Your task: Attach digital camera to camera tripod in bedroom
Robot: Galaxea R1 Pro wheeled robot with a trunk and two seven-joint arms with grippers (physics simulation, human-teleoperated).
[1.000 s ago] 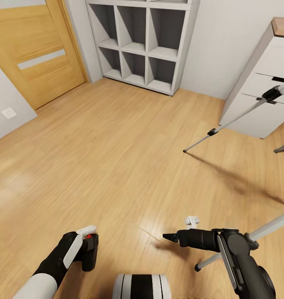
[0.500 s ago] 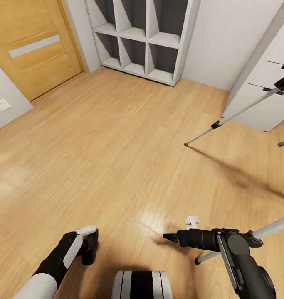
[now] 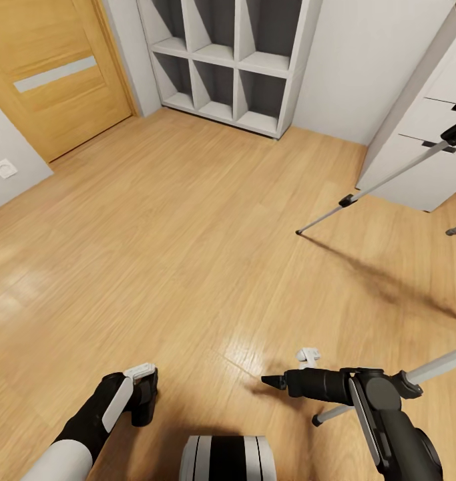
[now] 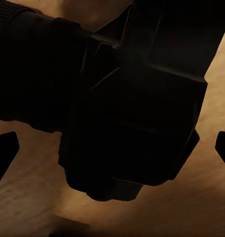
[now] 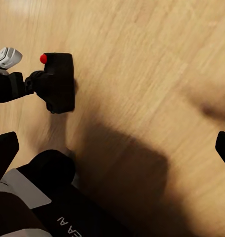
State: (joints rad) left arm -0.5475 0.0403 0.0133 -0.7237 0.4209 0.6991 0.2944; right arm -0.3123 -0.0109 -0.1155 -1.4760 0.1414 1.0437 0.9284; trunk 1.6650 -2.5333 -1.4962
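Floor: light honey wood planks, glossy highlight just ahead of right gripper. Door: orange-tan wood, pale grey horizontal stripe. Cube shelves: white frame, grey insides. Walls: pale grey. Desk: white. Camera tripod: silver-grey legs, black joints and feet. Digital camera: black, red button, in left gripper. Arms: black, white panels; black fingertips.
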